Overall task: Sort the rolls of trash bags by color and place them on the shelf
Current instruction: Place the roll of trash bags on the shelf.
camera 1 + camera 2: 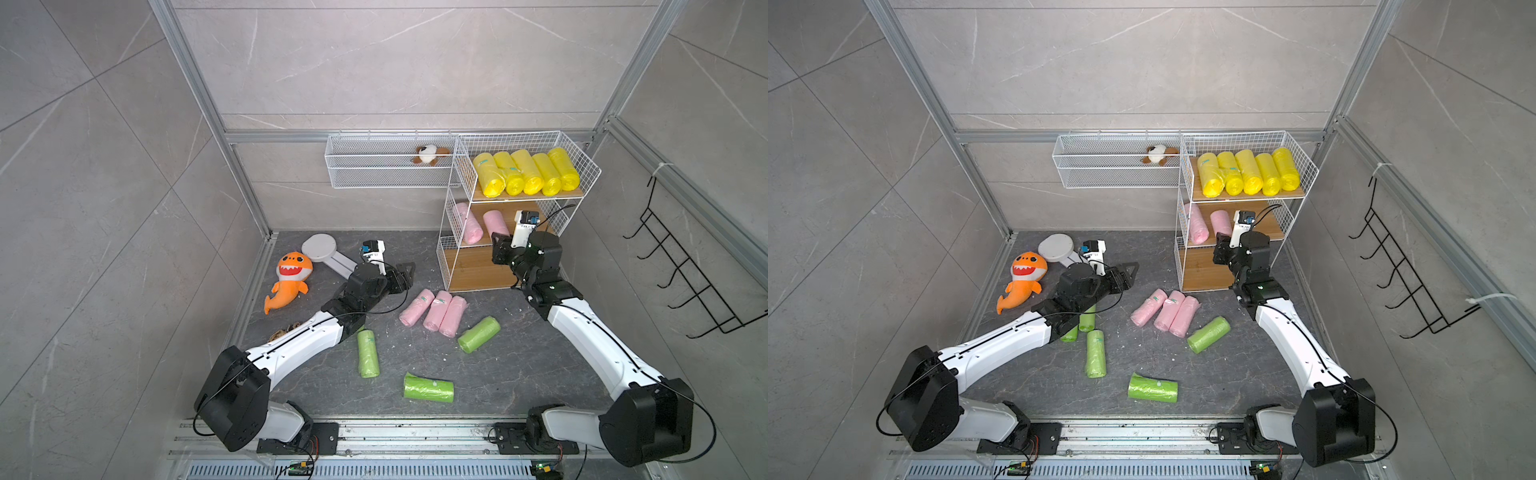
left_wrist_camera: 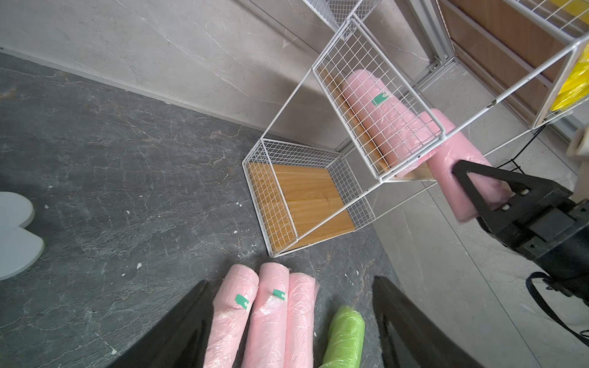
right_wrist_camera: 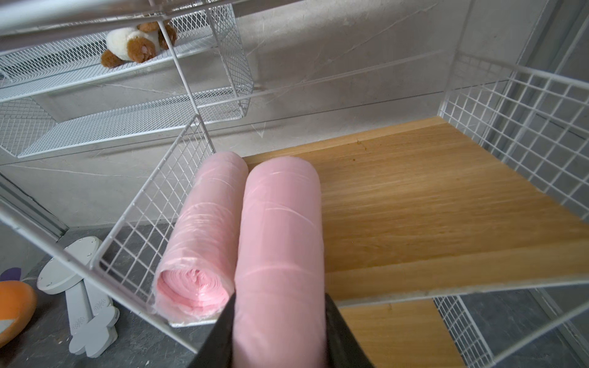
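Right hand clenches a pink roll on the shelf's middle tier. The roll overhangs the shelf's front edge, just beside a second roll at the mesh side; bare board lies wide beyond. Left hand hangs spread over three pink rolls before the shelf. A top view alone shows two green rolls under the left arm.

middle tier: right side free | blocked left: pink roll | bottom tier: free

Five yellow rolls atop shelf, two pink rolls mid-tier, others on floor
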Tool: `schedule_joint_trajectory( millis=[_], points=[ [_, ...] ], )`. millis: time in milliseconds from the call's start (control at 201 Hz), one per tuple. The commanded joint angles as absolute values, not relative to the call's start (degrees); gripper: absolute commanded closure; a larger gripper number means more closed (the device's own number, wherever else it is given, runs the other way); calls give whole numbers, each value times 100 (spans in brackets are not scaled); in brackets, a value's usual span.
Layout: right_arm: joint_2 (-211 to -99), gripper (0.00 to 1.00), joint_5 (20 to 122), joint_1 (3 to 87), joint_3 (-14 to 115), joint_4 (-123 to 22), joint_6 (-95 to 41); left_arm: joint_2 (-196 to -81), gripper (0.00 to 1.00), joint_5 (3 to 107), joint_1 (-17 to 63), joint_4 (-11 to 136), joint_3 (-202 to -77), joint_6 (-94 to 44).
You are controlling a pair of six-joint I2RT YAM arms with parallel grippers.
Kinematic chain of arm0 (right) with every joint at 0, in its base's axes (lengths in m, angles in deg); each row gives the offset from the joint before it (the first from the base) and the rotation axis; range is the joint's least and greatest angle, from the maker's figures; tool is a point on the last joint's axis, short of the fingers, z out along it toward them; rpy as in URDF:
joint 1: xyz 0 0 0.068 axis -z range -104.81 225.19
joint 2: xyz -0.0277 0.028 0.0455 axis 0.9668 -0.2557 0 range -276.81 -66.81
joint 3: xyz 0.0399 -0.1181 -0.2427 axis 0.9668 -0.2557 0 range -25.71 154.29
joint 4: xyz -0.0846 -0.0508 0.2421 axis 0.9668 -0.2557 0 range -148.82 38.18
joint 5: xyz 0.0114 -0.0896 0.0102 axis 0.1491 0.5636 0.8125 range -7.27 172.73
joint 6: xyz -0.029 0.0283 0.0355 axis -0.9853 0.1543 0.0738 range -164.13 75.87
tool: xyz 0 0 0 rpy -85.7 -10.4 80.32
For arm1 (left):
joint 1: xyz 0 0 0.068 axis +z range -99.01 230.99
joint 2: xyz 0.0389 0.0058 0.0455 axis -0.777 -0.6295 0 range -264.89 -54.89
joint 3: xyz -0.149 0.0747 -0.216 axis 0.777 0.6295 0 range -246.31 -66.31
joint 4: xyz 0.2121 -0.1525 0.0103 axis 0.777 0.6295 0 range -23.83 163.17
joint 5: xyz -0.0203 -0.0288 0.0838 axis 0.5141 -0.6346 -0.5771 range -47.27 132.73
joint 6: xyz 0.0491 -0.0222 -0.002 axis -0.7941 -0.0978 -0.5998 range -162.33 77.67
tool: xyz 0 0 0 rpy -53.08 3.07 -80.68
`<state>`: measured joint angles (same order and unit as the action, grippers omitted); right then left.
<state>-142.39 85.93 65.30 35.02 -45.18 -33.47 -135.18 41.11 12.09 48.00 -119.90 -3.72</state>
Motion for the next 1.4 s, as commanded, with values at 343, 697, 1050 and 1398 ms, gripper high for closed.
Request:
schedule_joint_trajectory(
  millis=[343,697,1050,1398],
  points=[
    [-14963,62,8617,6535,3459,-2853,-3534,-13481,19,4291,1223,4728,-12123,-261],
    [-15233,53,8586,6540,3606,-2674,-3370,-13487,19,4310,1218,4714,-12116,-236],
    [-14656,41,8580,6554,3349,-3043,-3462,-13512,19,4326,1223,4661,-12072,-232],
    [-13965,30,7588,6995,3051,-4002,-3243,-13522,19,4370,1218,4616,-12041,-209]
  ],
)
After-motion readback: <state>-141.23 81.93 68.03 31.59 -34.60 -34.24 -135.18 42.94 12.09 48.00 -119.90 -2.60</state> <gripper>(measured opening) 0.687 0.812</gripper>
